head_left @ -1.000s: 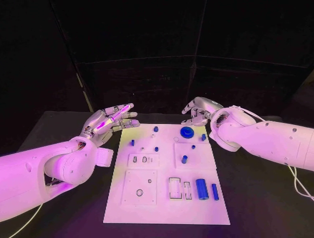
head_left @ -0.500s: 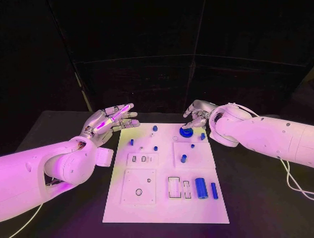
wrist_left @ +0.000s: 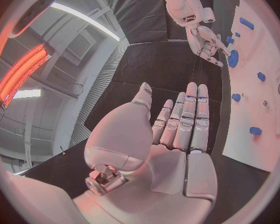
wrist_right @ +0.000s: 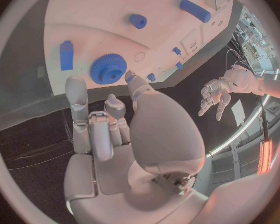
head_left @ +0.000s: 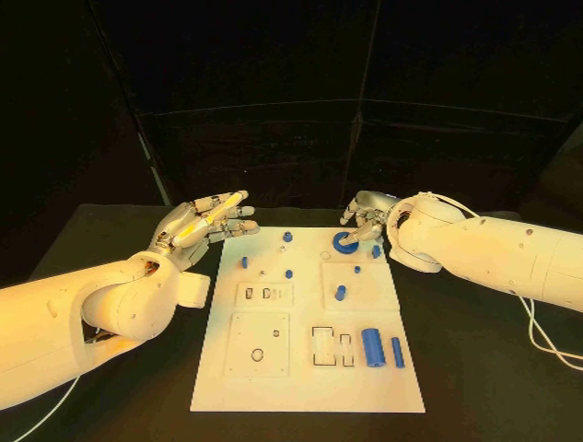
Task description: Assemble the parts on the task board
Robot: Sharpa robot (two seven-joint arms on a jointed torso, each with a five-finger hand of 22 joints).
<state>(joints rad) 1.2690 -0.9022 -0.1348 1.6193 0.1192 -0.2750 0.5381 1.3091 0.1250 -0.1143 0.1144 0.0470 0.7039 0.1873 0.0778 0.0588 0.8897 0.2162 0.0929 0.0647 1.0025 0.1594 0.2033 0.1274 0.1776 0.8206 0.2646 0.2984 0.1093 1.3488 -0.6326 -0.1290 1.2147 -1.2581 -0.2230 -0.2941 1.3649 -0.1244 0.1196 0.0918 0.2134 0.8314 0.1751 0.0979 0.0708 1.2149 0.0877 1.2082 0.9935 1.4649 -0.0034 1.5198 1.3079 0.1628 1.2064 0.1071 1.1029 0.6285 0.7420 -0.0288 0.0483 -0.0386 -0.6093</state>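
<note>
Gear: I see the blue gear (head_left: 347, 245) on the task board (head_left: 311, 368), near its far edge.
Right hand: my right hand (head_left: 367, 216) hovers just beside the gear — fingers loosely apart, gripping nothing, tips not touching it as far as I can tell.
Left hand: my left hand (head_left: 209, 221) waits off the board's far left corner, fingers straight — empty.
Other parts: a blue cylinder (head_left: 372, 349) and a slimmer pin (head_left: 398, 352) lie near the board's right side.
</note>
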